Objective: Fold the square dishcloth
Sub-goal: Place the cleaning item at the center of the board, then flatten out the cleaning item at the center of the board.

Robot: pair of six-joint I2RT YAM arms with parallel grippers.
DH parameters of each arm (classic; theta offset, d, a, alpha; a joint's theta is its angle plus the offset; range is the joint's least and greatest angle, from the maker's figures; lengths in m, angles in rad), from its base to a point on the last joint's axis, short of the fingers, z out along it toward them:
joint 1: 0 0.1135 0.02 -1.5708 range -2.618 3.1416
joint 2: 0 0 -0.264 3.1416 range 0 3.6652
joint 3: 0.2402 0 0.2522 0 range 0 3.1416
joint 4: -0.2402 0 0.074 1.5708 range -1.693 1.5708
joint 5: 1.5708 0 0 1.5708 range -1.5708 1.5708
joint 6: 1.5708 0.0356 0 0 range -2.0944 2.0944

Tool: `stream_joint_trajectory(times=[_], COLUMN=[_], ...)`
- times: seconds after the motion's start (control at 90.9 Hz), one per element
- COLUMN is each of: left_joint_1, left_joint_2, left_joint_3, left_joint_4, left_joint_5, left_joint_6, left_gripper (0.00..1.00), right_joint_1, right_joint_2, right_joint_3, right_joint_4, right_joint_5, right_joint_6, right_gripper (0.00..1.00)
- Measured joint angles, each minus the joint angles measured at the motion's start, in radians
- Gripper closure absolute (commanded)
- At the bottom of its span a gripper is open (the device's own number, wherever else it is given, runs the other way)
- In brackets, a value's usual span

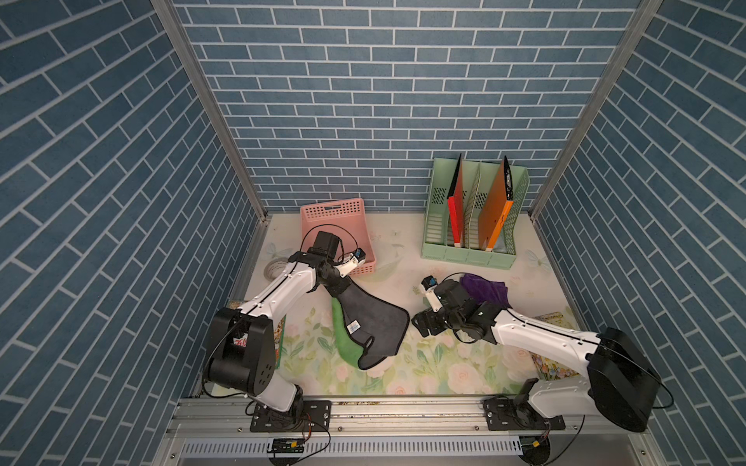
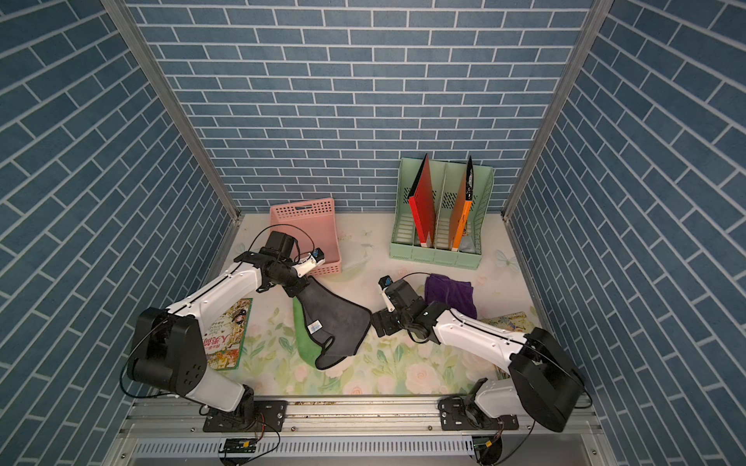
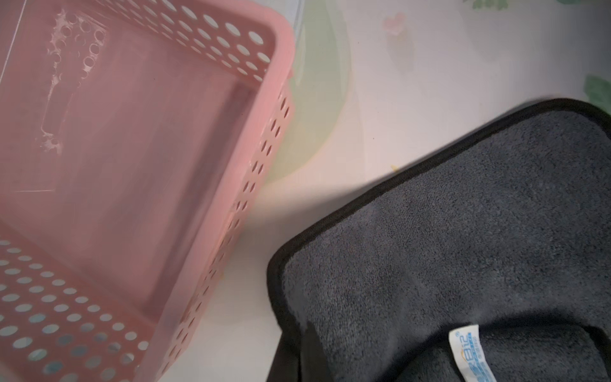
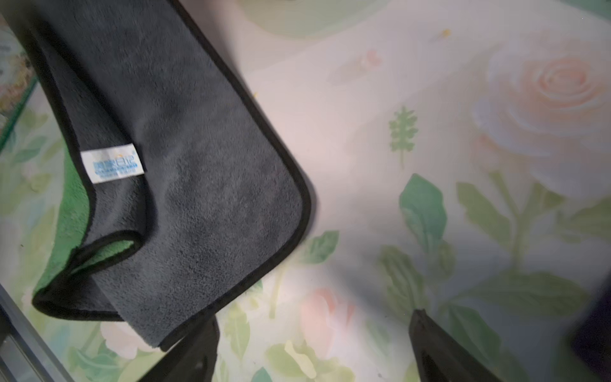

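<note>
The square dishcloth is dark grey with black piping, a green underside and a white label. It hangs half-lifted and creased in the middle of the table, its lower part resting on the floral mat. My left gripper is shut on its upper corner, beside the pink basket. In the left wrist view the jaw tips show at the bottom, shut on the dishcloth's edge. My right gripper stands open just right of the cloth's right corner. In the right wrist view the dishcloth edge lies against one finger, with only mat between the fingers.
A pink basket stands at the back left. A green file rack with red and orange folders is at the back right. A purple cloth lies behind my right arm. Books lie at both sides, and a tape roll at the left.
</note>
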State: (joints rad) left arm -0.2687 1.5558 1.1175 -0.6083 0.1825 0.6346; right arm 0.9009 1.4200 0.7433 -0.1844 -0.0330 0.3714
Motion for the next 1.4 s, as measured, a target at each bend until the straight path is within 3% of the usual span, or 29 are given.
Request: stream_joint_trajectory(times=[0.165, 0.33, 0.649, 0.781, 0.957, 1.166, 1.397], left_joint_1=[0.000, 0.000, 0.000, 0.000, 0.000, -0.005, -0.007], left_joint_2=[0.004, -0.008, -0.031, -0.057, -0.161, -0.411, -0.571], left_joint_3=[0.002, 0.008, 0.039, 0.088, 0.186, 0.200, 0.173], left_joint_4=[0.000, -0.013, -0.055, -0.114, -0.227, -0.335, -0.464], left_joint_5=[-0.001, 0.014, 0.052, 0.093, 0.178, 0.330, 0.422], left_joint_6=[0.009, 0.010, 0.006, 0.003, 0.002, 0.010, 0.006], left_gripper=[1.00, 1.00, 1.00, 1.00, 1.00, 1.00, 1.00], right_joint_1=[0.054, 0.056, 0.057, 0.070, 0.138, 0.350, 0.584], right_joint_2=[0.172, 0.283, 0.375, 0.292, -0.023, -0.334, -0.417], right_joint_3=[0.066, 0.141, 0.209, 0.182, 0.136, 0.165, 0.294], right_joint_4=[0.016, 0.072, 0.159, 0.158, 0.105, -0.050, -0.266], right_joint_5=[0.032, 0.056, 0.097, 0.139, 0.231, 0.409, 0.581], right_joint_6=[0.026, 0.053, 0.101, 0.098, 0.050, 0.024, 0.059], right_gripper=[0.18, 0.32, 1.00, 1.00, 1.00, 1.00, 1.00])
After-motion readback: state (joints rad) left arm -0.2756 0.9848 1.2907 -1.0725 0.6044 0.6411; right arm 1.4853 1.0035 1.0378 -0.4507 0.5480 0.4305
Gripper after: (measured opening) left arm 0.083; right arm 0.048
